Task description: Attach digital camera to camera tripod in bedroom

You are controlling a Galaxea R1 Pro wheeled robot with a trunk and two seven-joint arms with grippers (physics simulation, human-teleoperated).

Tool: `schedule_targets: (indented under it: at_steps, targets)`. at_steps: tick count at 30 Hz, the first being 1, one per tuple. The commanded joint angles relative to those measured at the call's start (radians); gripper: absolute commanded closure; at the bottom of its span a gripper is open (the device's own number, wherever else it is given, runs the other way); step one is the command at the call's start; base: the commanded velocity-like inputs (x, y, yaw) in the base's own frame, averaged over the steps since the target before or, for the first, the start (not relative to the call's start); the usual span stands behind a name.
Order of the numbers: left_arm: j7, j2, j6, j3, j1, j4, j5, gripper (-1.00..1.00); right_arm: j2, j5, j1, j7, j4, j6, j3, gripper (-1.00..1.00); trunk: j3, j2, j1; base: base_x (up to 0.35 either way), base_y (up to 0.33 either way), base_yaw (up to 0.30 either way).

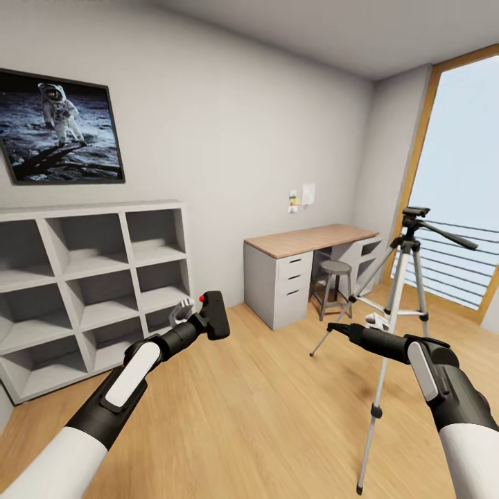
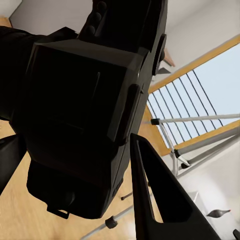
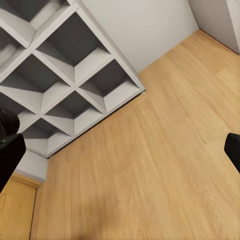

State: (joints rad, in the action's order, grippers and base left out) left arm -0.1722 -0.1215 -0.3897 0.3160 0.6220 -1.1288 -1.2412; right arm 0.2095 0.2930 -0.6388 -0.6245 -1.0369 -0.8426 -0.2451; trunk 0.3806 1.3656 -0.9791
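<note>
The camera tripod [image 1: 400,305] stands upright on the light wood floor [image 1: 263,409], its three silver legs spread and its black head with the long pan handle at the top, in front of the tall wood-framed window [image 1: 457,187] with dark horizontal railings. To the tripod's left is a white desk [image 1: 305,267] with a wooden top and a drawer unit, and a round grey metal stool [image 1: 335,284] sits tucked under the desk, between the drawers and the tripod. Farther left of the tripod, against the grey wall, stands a white cube shelf unit [image 1: 90,277], and above it hangs a framed picture of an astronaut on the moon [image 1: 59,128]. The left gripper [image 1: 201,320] is raised over the floor well to the left of the tripod and is clenched on the digital camera [image 1: 213,314], a chunky black body with a small red button on top; in the left wrist view the camera's dark body [image 2: 85,120] sits pressed between the fingers, one dark finger [image 2: 160,200] lying along its side, with the tripod's silver legs and the window railing visible beyond. The right gripper [image 1: 339,328] hovers just in front of the tripod's legs, carrying nothing; in the right wrist view its two dark fingertips [image 3: 10,155] stand wide apart, with bare floor and the cube shelves between them.
</note>
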Motion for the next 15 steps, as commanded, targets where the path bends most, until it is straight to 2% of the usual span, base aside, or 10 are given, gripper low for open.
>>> schedule_targets:
  at_steps: [1,8,11,15]
  targets:
    - [-0.009,-0.001,0.000,0.002,0.001,-0.002,-0.011,1.00,-0.001,0.000,-0.001,-0.003,0.000,-0.006,-0.001,-1.00,-0.002,-0.007,0.004,0.000,0.000,0.000]
    - [-0.021,-0.001,0.000,0.002,0.001,0.005,-0.011,1.00,-0.003,-0.007,-0.001,0.000,0.002,-0.004,0.001,-1.00,-0.024,-0.056,0.031,0.000,0.000,0.000]
    - [-0.044,-0.001,0.000,0.001,0.001,0.015,-0.011,1.00,-0.004,-0.008,-0.001,0.001,0.007,-0.003,0.002,-1.00,-0.033,-0.077,0.042,0.000,0.000,0.000]
    - [-0.116,-0.001,0.000,0.000,0.001,0.039,-0.011,1.00,-0.010,-0.010,-0.001,0.004,0.010,-0.002,0.002,-1.00,-0.046,-0.105,0.058,0.000,0.000,0.000]
